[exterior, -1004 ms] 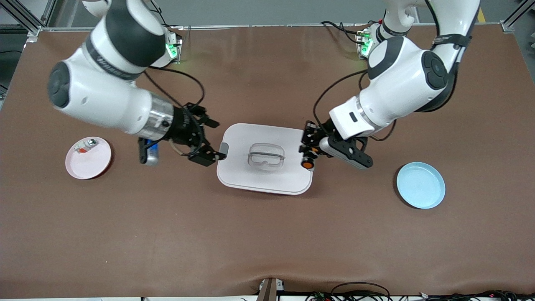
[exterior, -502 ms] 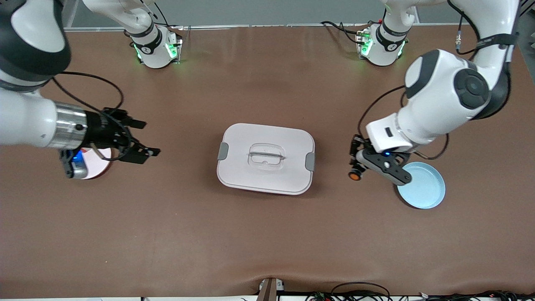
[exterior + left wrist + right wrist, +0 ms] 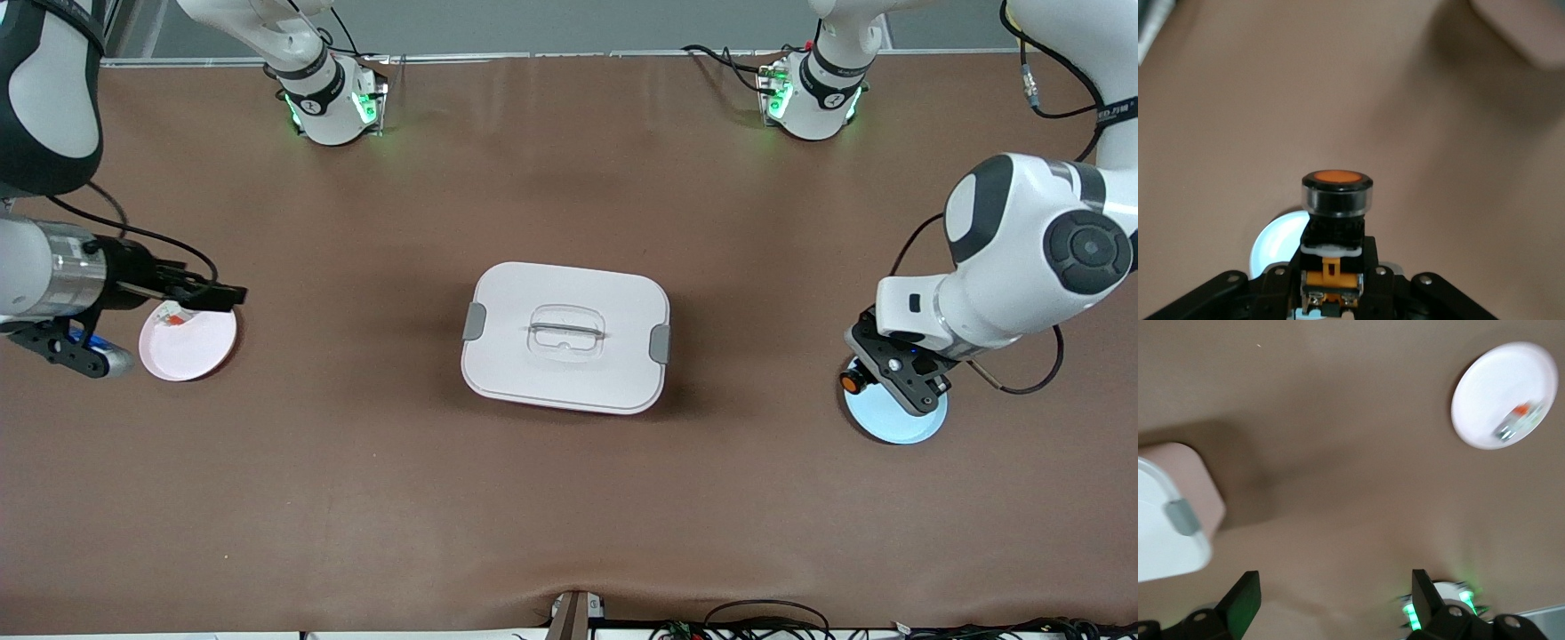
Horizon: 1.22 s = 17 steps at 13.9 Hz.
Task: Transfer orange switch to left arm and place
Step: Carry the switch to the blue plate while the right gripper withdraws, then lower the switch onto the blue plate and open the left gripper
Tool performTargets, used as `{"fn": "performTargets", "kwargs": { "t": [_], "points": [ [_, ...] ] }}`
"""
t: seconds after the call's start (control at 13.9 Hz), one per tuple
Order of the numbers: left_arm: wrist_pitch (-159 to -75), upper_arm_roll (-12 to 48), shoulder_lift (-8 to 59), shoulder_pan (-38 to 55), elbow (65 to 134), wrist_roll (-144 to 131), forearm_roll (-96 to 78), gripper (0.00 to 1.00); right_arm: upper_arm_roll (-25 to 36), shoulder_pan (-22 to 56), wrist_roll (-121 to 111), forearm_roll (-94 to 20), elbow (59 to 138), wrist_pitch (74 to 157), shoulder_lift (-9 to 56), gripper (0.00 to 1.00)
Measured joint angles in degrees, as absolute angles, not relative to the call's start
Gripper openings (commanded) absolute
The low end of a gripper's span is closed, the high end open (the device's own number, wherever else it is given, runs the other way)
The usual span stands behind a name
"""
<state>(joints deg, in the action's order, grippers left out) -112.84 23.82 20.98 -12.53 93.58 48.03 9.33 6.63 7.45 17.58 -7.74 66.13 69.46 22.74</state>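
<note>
Over the last second both arms have pulled away from the box in the middle of the table and swung out toward opposite ends. The handover looks done, and the part has been carried clear of the box; only the set-down seems left.

At the right arm's end of the table, the right gripper [image 3: 222, 296] hangs over the rim of a pink plate [image 3: 200, 351], its jaws spread wide and holding nothing. The plate holds 1 small white-silver part [image 3: 172, 314] with a red bit. This arm seems to have finished its share.

In the middle sits the box [image 3: 565, 338], white, lid on, grey latches at both ends, a clear handle recessed in the lid. What is inside cannot be seen.

At the left arm's end, the left gripper [image 3: 861, 378] is over the edge of a blue plate [image 3: 898, 422], jaws clamped on the switch [image 3: 852, 381]. The left wrist view shows the switch [image 3: 1336, 200] gripped by its black-and-orange base, orange cap pointing away from the fingers, with the plate [image 3: 1275, 243] below it. The visible part of the blue plate holds nothing.
</note>
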Motion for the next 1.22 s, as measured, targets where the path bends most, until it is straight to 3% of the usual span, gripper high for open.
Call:
{"fn": "performTargets", "kwargs": {
  "t": [0.29,0.72,1.22],
  "points": [
    [-114.56,23.76,24.56,-17.32,95.2,64.1,12.79,0.0,6.02,7.52,5.34,-1.86,66.12,69.35,22.86,1.0],
    [-128.37,23.77,28.69,-23.15,102.86,81.05,17.28,0.0,6.4,5.84,-2.11,0.03,66.04,69.53,22.88,1.0],
    [-138.57,23.74,34.13,-28.65,105.84,91.35,20.72,0.02,6.57,4.35,-2.13,0.09,64.53,69.44,21.56,1.0]
  ]
}}
